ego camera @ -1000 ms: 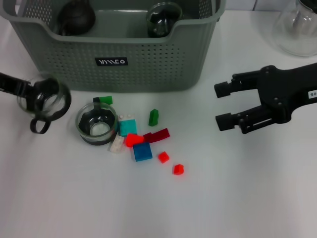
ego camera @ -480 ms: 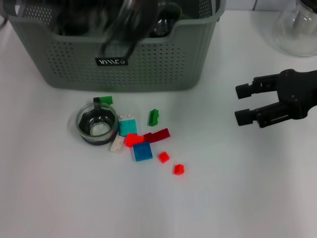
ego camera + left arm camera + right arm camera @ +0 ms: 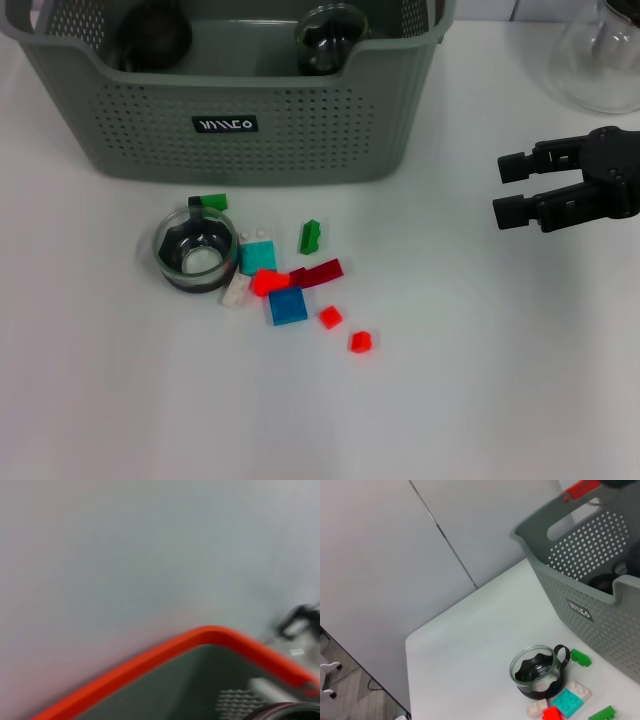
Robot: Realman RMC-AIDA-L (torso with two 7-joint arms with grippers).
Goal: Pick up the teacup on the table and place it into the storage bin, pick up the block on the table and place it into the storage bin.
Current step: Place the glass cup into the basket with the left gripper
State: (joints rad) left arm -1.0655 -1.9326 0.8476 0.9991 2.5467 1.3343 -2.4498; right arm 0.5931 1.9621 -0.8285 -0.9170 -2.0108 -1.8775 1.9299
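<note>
Grey-green plastic is what the storage bin (image 3: 230,95) is made of, and it is being kept at the far edge of the white table (image 3: 480,400). Two dark round teacups (image 3: 327,38) are lying inside it. Another glass teacup (image 3: 196,250) is sitting upright on the table just in front of the bin. Small blocks (image 3: 287,305) are being left scattered right beside that cup. The right gripper (image 3: 520,190) is being held above the table's right side, with its fingers spread apart and nothing between them. The left gripper is being held above the bin.
</note>
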